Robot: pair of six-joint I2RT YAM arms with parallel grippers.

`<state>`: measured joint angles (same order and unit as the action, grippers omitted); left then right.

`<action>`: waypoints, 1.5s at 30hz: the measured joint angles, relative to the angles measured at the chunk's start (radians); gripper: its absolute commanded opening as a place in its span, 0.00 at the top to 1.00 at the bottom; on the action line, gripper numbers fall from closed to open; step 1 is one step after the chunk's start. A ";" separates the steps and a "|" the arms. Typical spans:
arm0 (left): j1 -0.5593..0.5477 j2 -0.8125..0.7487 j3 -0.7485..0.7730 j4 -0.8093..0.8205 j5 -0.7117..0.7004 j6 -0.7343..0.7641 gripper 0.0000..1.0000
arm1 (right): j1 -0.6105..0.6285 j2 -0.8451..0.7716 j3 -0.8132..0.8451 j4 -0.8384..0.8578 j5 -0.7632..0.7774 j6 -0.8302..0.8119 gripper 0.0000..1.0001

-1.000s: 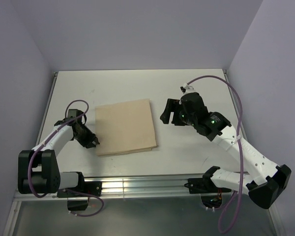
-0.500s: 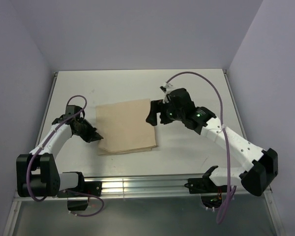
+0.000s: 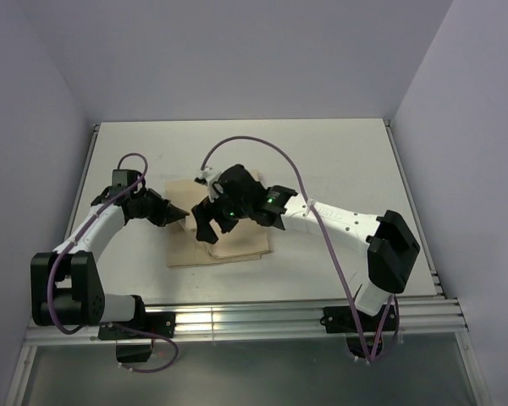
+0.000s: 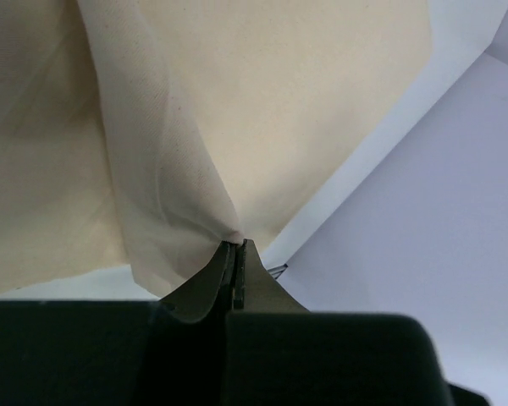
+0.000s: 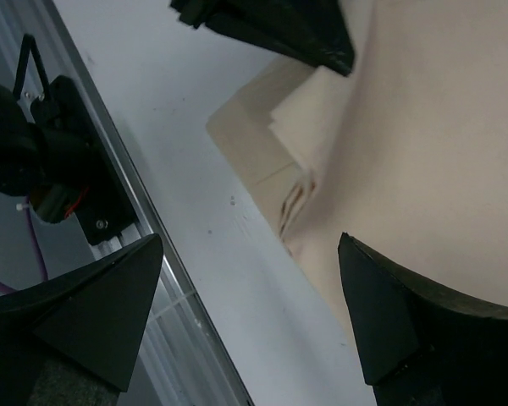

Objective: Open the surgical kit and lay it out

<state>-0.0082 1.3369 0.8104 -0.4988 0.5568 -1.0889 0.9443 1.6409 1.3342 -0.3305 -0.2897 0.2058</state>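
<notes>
The folded tan paper-like wrap [image 3: 237, 249] lies on the white counter [image 3: 339, 161]. It looks soft and light (easy to tear), so grab edges. The left pincer [image 4: 237, 254] pinches its edge; the right pincer [image 5: 252, 317] is spread.

Left pincer [image 4: 237, 245] clamped, right pincer [image 5: 245, 254] wide

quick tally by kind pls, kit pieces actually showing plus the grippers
tan folded paper-like wrap: 1
other kit pieces in view: 0, nothing shows outside the wrap
black two-finger grippers: 2, left gripper shut on a corner of the wrap, right gripper open above the wrap
total: 3
</notes>
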 measured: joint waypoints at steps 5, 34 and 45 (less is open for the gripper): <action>0.000 0.046 0.000 0.036 0.023 -0.034 1.00 | 0.068 0.057 0.001 0.041 0.016 -0.028 0.13; 0.033 0.155 0.196 -0.105 0.037 0.080 0.42 | 0.091 0.256 -0.014 0.150 0.286 0.041 1.00; 0.089 0.100 0.301 -0.227 -0.153 0.254 0.36 | -0.068 0.277 0.394 -0.190 0.389 -0.076 1.00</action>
<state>0.0811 1.4372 1.1114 -0.7261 0.4034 -0.8349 0.8768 1.9179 1.7283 -0.5209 0.0994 0.1303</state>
